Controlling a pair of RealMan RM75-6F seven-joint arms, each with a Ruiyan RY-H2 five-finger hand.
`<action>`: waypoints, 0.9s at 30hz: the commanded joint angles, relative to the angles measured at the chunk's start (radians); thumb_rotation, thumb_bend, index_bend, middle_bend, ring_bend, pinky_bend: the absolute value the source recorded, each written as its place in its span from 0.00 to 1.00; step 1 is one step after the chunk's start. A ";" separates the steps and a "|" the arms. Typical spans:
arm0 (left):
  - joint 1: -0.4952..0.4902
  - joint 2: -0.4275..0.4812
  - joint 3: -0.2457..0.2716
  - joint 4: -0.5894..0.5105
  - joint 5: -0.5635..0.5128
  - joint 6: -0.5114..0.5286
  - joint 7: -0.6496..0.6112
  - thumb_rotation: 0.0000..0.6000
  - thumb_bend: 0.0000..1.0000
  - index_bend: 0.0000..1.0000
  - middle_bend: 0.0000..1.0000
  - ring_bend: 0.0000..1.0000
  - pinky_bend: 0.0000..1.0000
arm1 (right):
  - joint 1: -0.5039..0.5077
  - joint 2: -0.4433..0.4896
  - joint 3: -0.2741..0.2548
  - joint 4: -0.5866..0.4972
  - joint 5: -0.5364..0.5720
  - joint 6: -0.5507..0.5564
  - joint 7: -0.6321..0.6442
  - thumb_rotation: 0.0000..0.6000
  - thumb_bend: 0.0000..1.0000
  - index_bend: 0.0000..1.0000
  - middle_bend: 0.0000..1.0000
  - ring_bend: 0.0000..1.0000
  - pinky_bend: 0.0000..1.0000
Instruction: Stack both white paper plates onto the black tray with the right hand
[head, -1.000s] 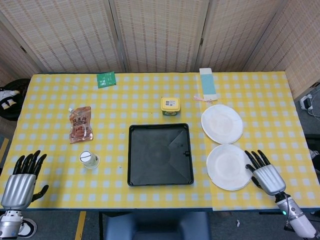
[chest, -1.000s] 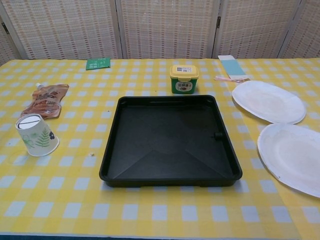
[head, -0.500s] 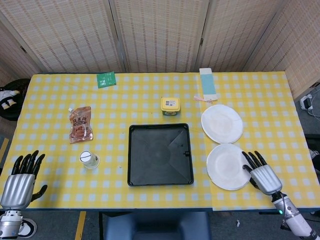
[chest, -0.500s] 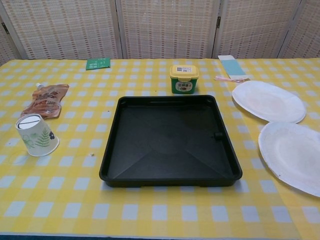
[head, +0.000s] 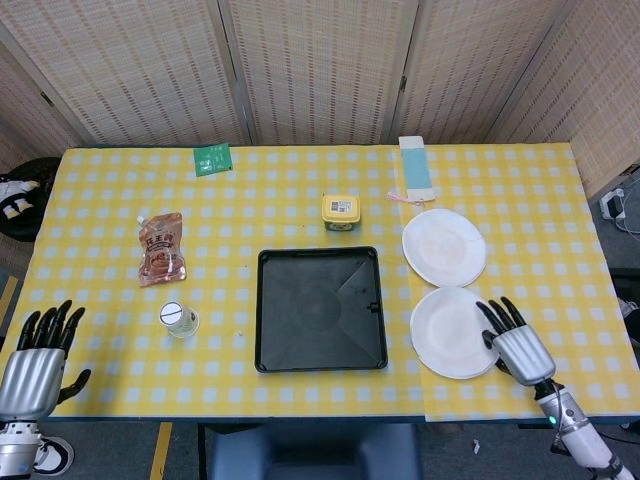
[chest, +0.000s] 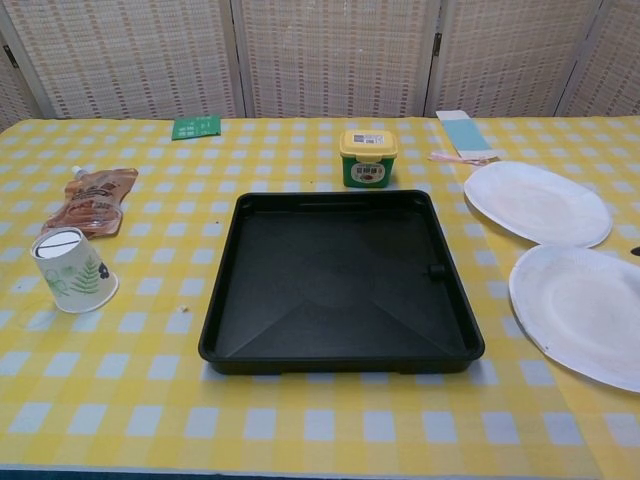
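yellow-checked table: black tray, two white plates, cup, pouch, tub

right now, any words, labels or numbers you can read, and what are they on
None can be read.
yellow-lidded tub: label with printing on the lid and side, too small to read.
brown pouch: printed label, blurred.
paper cup: leaf pattern only, no text seen.
green packet: markings too small.
white and teal box: no legible text.

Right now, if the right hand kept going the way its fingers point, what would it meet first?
Probably the nearer white paper plate: the right hand sits at its right edge, fingers over its rim, though contact is unclear.
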 joint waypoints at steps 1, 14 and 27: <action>0.001 0.000 0.000 0.001 0.000 0.001 0.001 1.00 0.29 0.00 0.00 0.00 0.00 | 0.002 -0.002 0.004 -0.002 0.002 0.026 0.010 1.00 0.41 0.65 0.15 0.11 0.00; 0.007 -0.001 0.001 0.009 0.026 0.023 -0.016 1.00 0.35 0.00 0.00 0.00 0.00 | 0.005 0.020 0.039 -0.028 0.021 0.221 0.031 1.00 0.41 0.76 0.23 0.16 0.00; 0.008 0.001 0.003 0.006 0.034 0.022 -0.023 1.00 0.35 0.00 0.00 0.00 0.00 | 0.080 0.042 0.060 -0.143 0.009 0.314 0.021 1.00 0.41 0.76 0.24 0.16 0.00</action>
